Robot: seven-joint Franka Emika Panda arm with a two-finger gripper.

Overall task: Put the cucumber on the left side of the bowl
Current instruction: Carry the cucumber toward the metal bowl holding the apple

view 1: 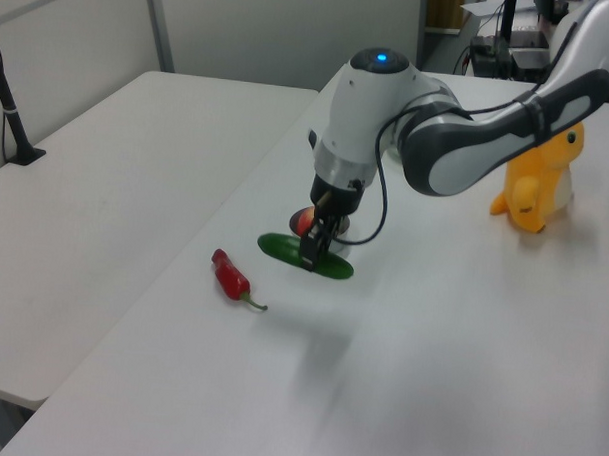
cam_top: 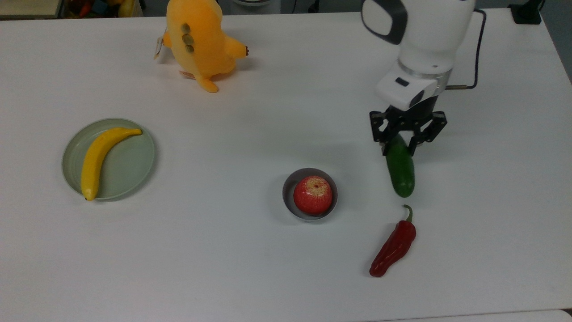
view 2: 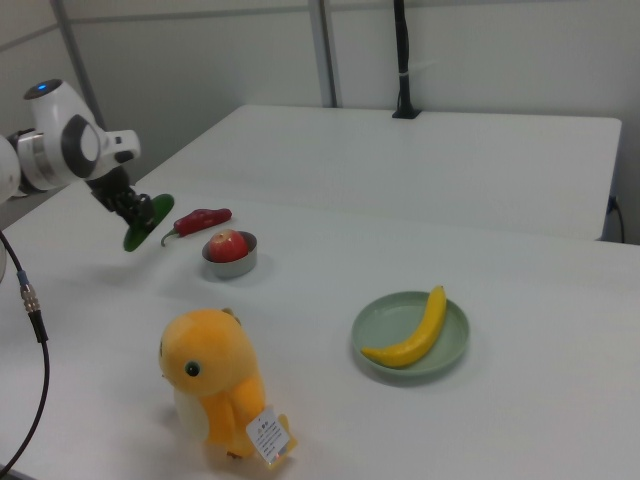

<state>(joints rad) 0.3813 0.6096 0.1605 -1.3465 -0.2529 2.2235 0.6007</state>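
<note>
My gripper is shut on the middle of the dark green cucumber and holds it clear of the table, to the top view's right of the bowl. The small grey metal bowl holds a red apple. In the left view the gripper carries the cucumber in front of the bowl, which it mostly hides. The right view has the gripper and cucumber left of the bowl.
A red chili lies just below the cucumber in the top view. A pale green plate with a banana sits at the top view's left. A yellow plush toy stands at the back.
</note>
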